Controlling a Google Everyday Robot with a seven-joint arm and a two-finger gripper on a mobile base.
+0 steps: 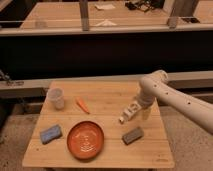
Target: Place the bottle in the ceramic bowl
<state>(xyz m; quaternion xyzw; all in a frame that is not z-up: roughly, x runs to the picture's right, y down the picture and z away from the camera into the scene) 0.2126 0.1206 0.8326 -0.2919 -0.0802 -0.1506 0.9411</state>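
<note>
Gripper (140, 107) right of centre, jaws wide, nothing held, at bottle's (126, 115) upper-right end. Bottle axis diagonal. Bowl (86, 139) lies lower left of bottle.

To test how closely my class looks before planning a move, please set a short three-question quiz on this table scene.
1. True or false: the bottle already lies in the orange bowl.
2. Which thing lies nearest the gripper? A) the blue sponge B) the dark sponge C) the carrot
3. Fill in: the clear ___ stands near the far left corner of the table.

Key
1. False: the bottle is over at the gripper, above the table's right side, to the right of the bowl.
2. B: the dark sponge lies just in front of the gripper.
3. cup
</note>
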